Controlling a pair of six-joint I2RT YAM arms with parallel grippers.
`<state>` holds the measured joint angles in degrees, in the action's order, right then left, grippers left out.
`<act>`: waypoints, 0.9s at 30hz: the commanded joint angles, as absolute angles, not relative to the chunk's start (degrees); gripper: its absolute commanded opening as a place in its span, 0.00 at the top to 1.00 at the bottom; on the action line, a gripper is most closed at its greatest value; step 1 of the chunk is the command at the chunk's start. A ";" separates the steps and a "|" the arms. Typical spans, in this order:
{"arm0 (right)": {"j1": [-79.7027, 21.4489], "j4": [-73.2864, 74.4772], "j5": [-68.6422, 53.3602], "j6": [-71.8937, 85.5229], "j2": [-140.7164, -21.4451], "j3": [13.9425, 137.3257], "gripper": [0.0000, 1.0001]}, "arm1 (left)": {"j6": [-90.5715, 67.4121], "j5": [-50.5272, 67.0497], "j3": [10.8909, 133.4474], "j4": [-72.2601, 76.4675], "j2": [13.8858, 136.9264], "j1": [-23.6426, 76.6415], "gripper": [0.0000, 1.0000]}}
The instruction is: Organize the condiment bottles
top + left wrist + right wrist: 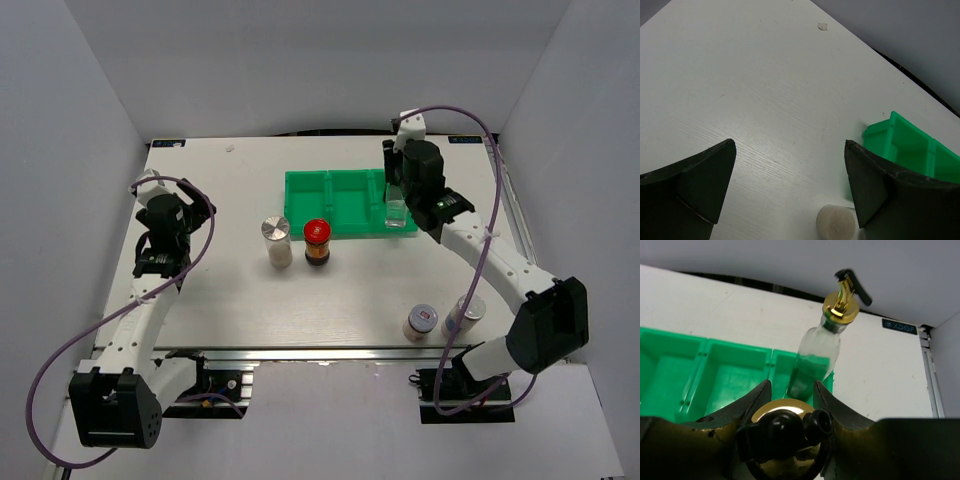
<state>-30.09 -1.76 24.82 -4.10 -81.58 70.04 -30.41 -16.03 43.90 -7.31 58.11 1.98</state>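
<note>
My right gripper [396, 190] [790, 396] is shut on the gold cap [782, 412] of a clear glass bottle [397, 212], held upright over the right end of the green tray [335, 205]. A second clear bottle [819, 352] with a gold spout stands just beyond it in the tray's right compartment. A silver-lidded shaker [276, 240] and a red-lidded dark jar [318, 241] stand side by side in front of the tray. Two more shakers [420, 322] [465, 314] stand near the right front edge. My left gripper [190, 212] [790, 175] hangs open over bare table, the silver-lidded shaker off to its right.
The tray's left and middle compartments [727, 377] hold nothing. White walls enclose the table on three sides. The right arm's cable [480, 250] loops above the right side of the table.
</note>
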 commanded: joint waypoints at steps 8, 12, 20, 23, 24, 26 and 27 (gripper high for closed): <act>-26.63 -18.54 30.85 -6.95 -87.35 79.28 1.00 | -29.36 -18.28 44.74 -7.82 58.89 1.93 0.02; -25.58 -21.78 30.67 -6.24 -89.21 78.75 1.00 | -29.18 -18.54 44.82 -8.00 59.06 1.93 0.02; -23.82 -32.95 30.14 -5.98 -91.58 72.26 1.00 | -29.00 -19.42 44.74 -8.09 59.24 1.93 0.02; -23.47 -34.28 30.23 -4.32 -92.02 70.76 1.00 | -28.92 -19.60 44.82 -7.91 59.68 1.93 0.02; -23.38 -34.28 30.06 -3.87 -92.11 70.40 1.00 | -29.00 -19.51 44.91 -8.00 59.94 1.93 0.02; -23.38 -34.37 30.15 -2.21 -92.02 69.44 1.00 | -28.83 -19.60 45.09 -8.09 60.20 1.85 0.02; -23.38 -34.45 29.97 -1.76 -92.11 68.56 1.00 | -28.83 -19.51 45.09 -8.17 60.29 1.85 0.02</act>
<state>-23.68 -24.05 28.95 -4.03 -93.41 68.64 -29.39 -18.83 43.90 -7.73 60.14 1.98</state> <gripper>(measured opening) 0.435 0.981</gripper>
